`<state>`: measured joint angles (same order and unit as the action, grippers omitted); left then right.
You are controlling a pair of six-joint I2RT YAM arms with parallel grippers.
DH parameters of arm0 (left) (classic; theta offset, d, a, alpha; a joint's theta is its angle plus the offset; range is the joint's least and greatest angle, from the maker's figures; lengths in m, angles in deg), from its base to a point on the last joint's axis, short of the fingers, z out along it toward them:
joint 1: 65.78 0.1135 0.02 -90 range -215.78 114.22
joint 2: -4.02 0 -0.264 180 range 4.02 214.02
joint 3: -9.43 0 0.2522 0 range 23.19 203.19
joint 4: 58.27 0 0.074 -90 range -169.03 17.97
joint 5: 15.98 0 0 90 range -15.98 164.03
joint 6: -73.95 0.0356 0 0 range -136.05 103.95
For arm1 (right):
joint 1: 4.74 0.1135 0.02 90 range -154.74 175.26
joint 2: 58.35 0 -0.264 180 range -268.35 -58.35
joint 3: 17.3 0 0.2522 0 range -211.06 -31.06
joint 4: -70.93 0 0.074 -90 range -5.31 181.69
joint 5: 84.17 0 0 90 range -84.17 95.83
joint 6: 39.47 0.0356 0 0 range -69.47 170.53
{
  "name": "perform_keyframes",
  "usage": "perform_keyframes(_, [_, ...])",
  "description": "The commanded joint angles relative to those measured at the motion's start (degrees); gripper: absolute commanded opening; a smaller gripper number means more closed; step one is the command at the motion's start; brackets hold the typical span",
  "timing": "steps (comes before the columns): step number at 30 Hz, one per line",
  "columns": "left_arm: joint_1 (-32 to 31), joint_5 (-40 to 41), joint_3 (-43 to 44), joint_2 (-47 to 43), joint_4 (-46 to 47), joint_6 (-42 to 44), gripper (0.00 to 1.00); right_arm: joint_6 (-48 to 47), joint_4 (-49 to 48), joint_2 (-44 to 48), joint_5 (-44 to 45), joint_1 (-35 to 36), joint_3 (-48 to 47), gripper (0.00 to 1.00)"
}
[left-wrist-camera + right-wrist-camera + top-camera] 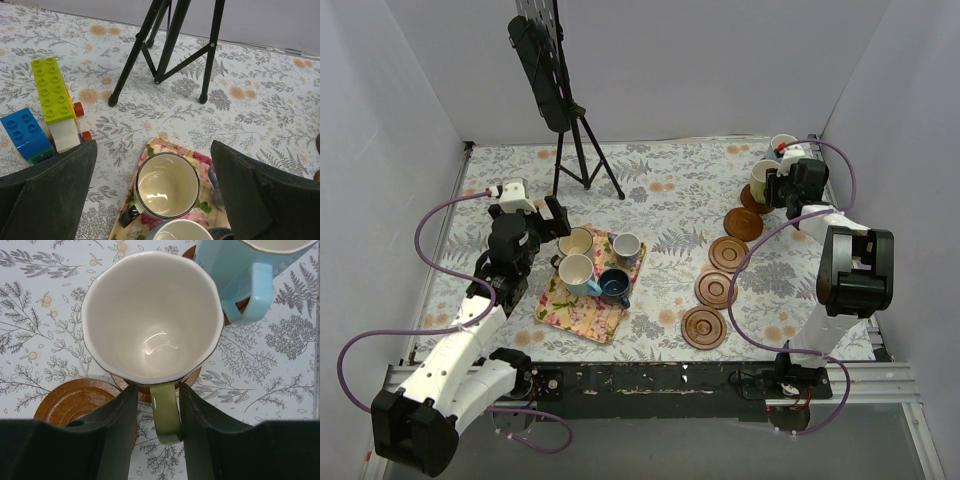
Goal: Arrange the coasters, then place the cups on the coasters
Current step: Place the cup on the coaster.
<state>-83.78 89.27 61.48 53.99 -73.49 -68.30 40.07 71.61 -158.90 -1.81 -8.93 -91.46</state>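
Across the flowered table [670,190] you have one black tripod [582,150] standing at the back, one flowered mat [582,318] left of centre, six cups [575,270] and six coasters [704,327]. Four cups sit bunched on the mat. The green cup [152,315] and the blue cup [240,265] each stand on a coaster in the far right corner, close to the table's edges. The other four coasters lie bare, curving from there down toward the near edge. Open cloth lies between the mat and that row.

Your left gripper [153,145] hangs spread wide over the cream cup [167,185] at the mat's far end, touching nothing. Your right gripper [159,390] straddles the green cup's handle, jaws narrowly parted, with a sliver of gap on one side. At least three toy blocks [52,95] sit just left of the mat.
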Motion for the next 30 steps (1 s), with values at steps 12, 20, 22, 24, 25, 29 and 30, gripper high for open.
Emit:
perform_keyframes(12, [0.2, -0.7, 0.7, -0.2, 0.0, 0.7, 0.98, -0.4, -4.8, 1.3, 0.3, -0.4, -3.8, 0.5])
perform_keyframes(20, [0.2, -0.6, 0.7, -0.5, -0.2, 0.7, 0.98, -0.7, -4.0, 0.8, 1.3, -0.3, -3.8, 0.52])
perform_keyframes(22, [0.2, -0.7, 0.7, -0.4, -0.1, 0.7, 0.98, -0.7, -3.7, 0.7, 1.5, -0.3, -3.8, 0.5])
perform_keyframes(24, [0.2, -0.6, 0.7, -0.5, -0.2, 0.7, 0.98, -0.6, -3.4, 0.6, 1.6, -0.4, -3.8, 0.45])
perform_keyframes(25, [0.2, -0.6, 0.7, -0.6, -0.1, 0.7, 0.98, -0.5, -3.3, 0.6, 1.5, -0.3, -3.7, 0.43])
perform_keyframes(29, [0.2, -0.6, 0.7, -0.5, -0.1, 0.7, 0.98, -0.4, -3.4, 1.2, 1.5, -0.4, -2.9, 0.43])
perform_keyframes(30, [0.2, -0.7, 0.7, -0.6, -0.1, 0.7, 0.98, -0.4, -3.4, 1.3, 1.6, -0.3, -2.8, 0.43])
